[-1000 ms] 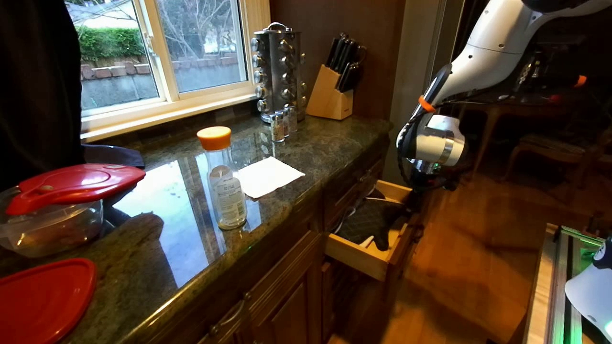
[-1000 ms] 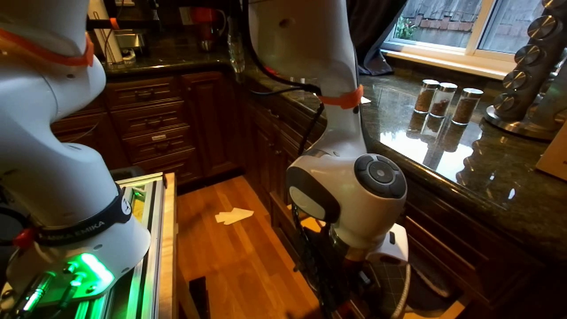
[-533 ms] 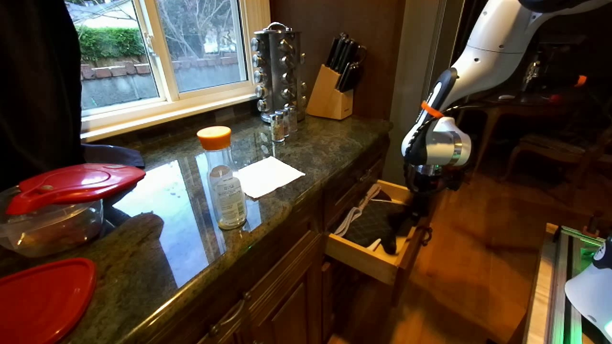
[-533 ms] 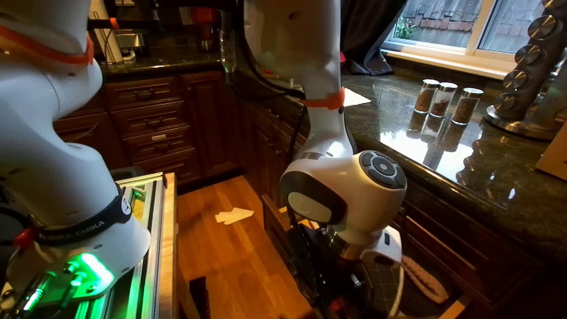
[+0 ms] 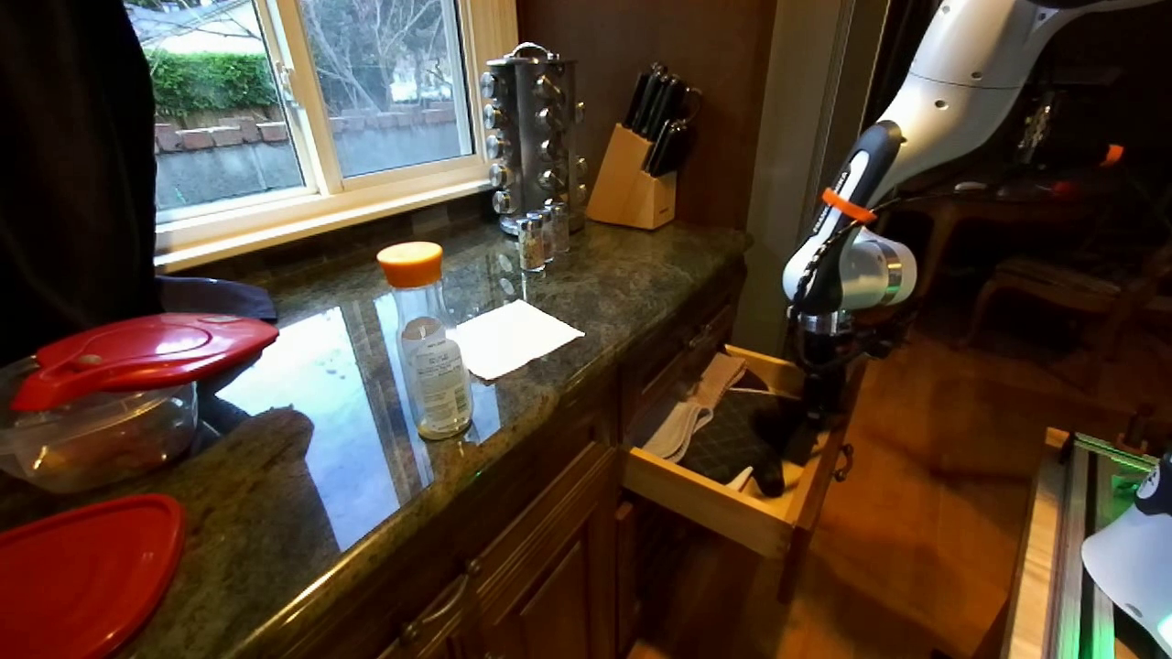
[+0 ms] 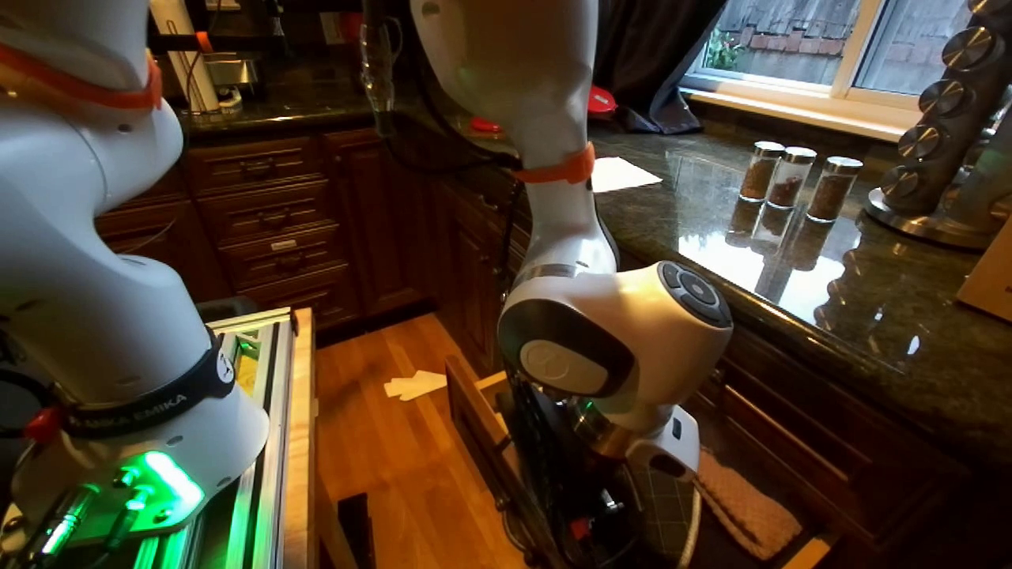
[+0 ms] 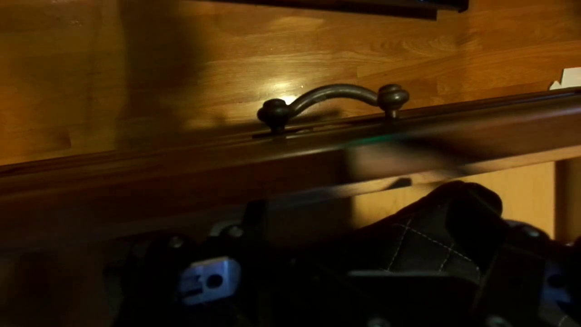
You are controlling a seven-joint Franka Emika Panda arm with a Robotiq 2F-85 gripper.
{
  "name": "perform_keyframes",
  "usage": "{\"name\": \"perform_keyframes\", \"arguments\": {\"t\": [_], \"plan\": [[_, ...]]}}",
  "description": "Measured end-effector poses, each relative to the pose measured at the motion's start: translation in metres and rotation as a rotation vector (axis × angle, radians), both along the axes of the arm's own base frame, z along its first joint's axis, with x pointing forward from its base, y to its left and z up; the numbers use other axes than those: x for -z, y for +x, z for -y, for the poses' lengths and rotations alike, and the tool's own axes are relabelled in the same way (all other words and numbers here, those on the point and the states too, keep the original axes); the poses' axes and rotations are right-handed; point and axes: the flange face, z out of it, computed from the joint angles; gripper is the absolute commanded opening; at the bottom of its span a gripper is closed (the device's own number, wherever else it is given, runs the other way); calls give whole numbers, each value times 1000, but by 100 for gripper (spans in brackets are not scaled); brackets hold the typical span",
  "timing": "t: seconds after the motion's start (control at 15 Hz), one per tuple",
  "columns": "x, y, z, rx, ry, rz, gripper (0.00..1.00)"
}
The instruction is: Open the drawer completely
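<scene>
The drawer [image 5: 710,505] stands pulled out from under the counter. Its dark wooden front [image 6: 474,431] faces the floor, with a curved metal handle [image 7: 338,91] on its outer side. Its pale inner box holds a dark quilted mitt [image 5: 732,444] and folded cloths [image 5: 691,416]. My gripper [image 5: 818,412] points down into the box, close behind the inner face of the front; whether it touches is too dark to tell. In the wrist view its dark fingers [image 7: 367,268] lie over the mitt on the drawer's inner side, and their tips are lost in shadow.
The granite counter [image 5: 632,275] runs above the drawer and carries a bottle [image 5: 435,366], white paper [image 5: 517,339], a knife block [image 5: 636,183] and spice jars [image 6: 791,178]. The robot's base frame [image 6: 277,442] stands opposite across the wooden floor [image 6: 427,466].
The drawer has slid further out from the cabinet, and my gripper has moved outward together with its front. More of the folded cloths and the inner box shows.
</scene>
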Motion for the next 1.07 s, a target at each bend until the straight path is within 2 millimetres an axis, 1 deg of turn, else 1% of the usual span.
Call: {"name": "perform_keyframes", "arguments": {"t": [0.53,0.67,0.8,0.93,1.07], "plan": [[-8,-18,6,20,-16,-167,100],[-12,-14,4,19,-17,-155,100],[-21,-4,1,16,-26,-110,100],[-38,9,-3,5,-48,-35,100],[-60,18,-9,-8,-74,48,100]]}}
